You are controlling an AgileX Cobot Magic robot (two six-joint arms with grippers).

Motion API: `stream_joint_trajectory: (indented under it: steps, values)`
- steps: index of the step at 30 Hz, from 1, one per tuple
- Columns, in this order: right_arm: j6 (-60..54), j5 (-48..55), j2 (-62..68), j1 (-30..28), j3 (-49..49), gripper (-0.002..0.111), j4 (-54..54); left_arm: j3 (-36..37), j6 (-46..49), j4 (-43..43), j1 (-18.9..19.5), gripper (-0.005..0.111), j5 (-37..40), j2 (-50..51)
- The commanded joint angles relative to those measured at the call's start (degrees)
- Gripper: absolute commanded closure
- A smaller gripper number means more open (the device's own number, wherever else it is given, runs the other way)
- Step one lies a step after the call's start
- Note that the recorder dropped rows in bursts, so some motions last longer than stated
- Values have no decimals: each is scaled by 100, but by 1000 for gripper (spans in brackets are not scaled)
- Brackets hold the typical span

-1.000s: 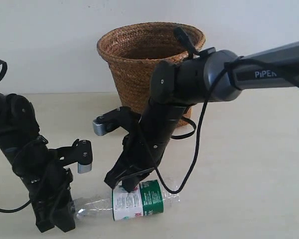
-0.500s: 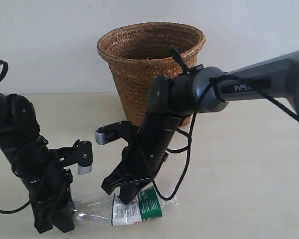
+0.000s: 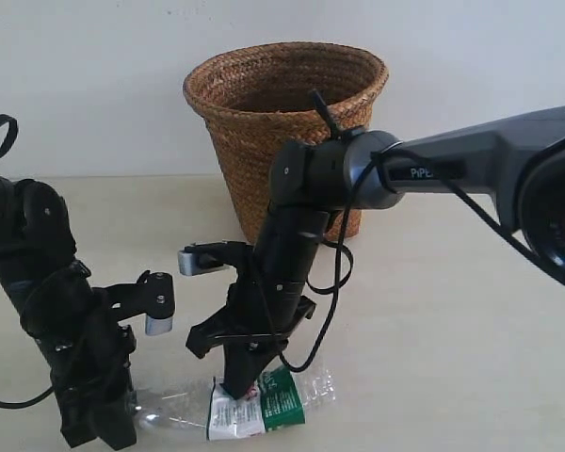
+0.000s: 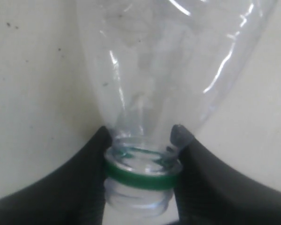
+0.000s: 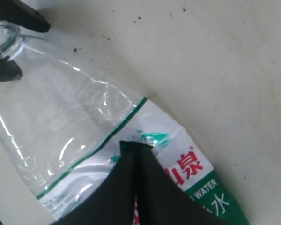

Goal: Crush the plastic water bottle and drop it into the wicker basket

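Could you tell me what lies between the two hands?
Only the clear shoulder of the plastic water bottle, from left hand to right hand, in the exterior view.

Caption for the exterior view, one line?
Left gripper holds the plastic water bottle by its neck; right gripper presses down on its label; wicker basket behind.

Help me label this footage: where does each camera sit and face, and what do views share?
Exterior view: off the arms, facing the wicker basket; both arms show.
Left wrist view: on the left arm, facing the neck of the plastic water bottle; left gripper clamps it.
Right wrist view: on the right arm, facing its label; right gripper presses it.
All share that bottle.
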Motion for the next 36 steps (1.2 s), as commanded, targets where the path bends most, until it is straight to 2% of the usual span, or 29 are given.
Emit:
stream_joint_trajectory:
  steps: [1,5,10,11,12,16,20,24,30,34,36]
  values:
    - [73,282,422,-3,222,108,-634,73,-334,44,4,102,-406,155]
    - [99,282,267,-11,222,108,-621,73,-334,44,4,101,-427,155]
    - [111,282,-172,-11,222,108,-585,73,-225,44,4,70,-387,155]
    - [112,282,-268,-11,222,108,-545,73,-159,44,4,69,-387,155]
    - [112,282,-398,-11,222,108,-488,73,-119,67,4,72,-387,155]
    - [112,282,-945,-11,222,108,-476,-11,-25,122,4,102,-387,155]
    - [50,282,-1489,-11,222,108,-476,-114,-25,109,4,102,-431,115]
    - [50,282,-1858,-11,222,108,-487,-110,-25,109,-10,102,-917,-116]
    - [50,255,-1929,-11,348,108,-516,169,-9,795,-330,102,-1602,-465]
    - [-1,-312,-1929,-11,638,108,-504,519,-24,1007,-516,102,-2453,-480]
    - [-1,-596,-1929,-11,812,108,-504,592,-24,1007,-586,102,-2642,-480]
